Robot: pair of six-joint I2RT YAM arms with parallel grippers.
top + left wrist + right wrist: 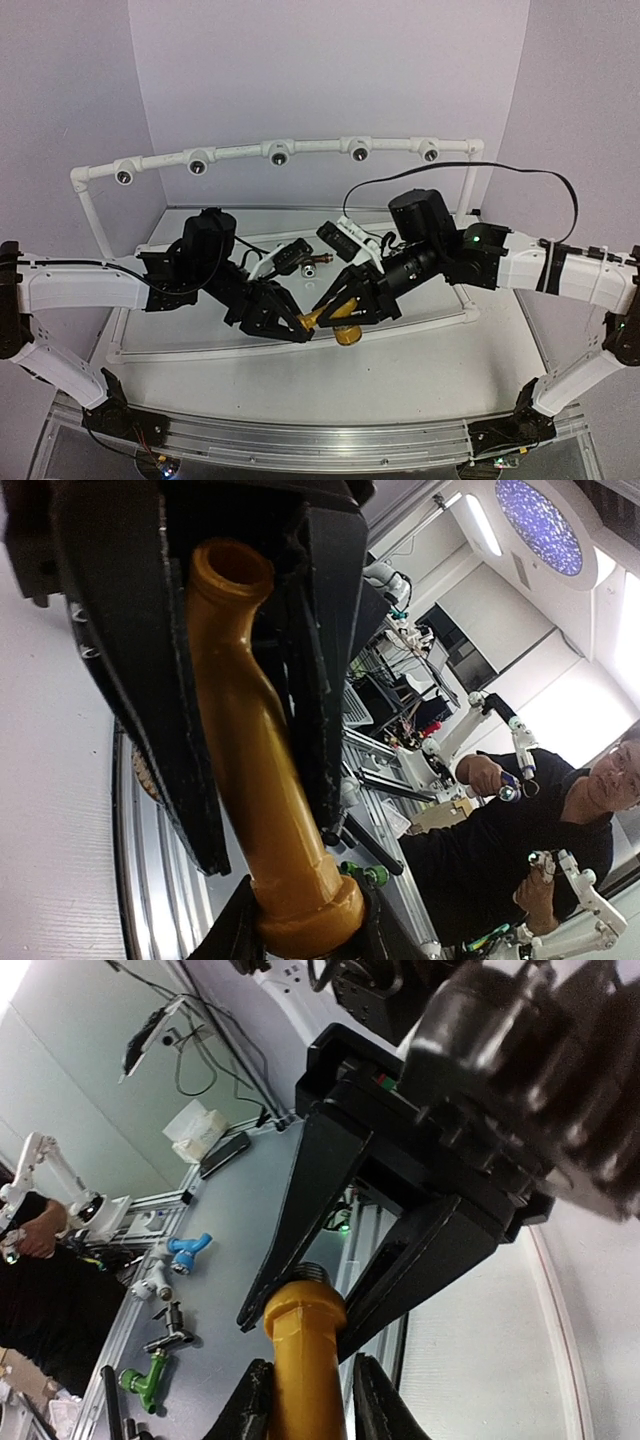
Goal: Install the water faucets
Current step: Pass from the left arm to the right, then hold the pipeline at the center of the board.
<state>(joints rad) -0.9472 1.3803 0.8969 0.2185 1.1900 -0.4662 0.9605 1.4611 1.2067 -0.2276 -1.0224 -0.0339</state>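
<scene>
Yellow-orange faucet (347,335) being held over the surface (420,370), left jaws pinching its wider end, right jaws pinching its curved body, reddish-brown faucet (318,266) lying at its 12 o'clock.

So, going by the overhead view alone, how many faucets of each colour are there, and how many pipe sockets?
yellow-orange faucet: 1
reddish-brown faucet: 1
white pipe sockets: 5
Total: 7
</scene>
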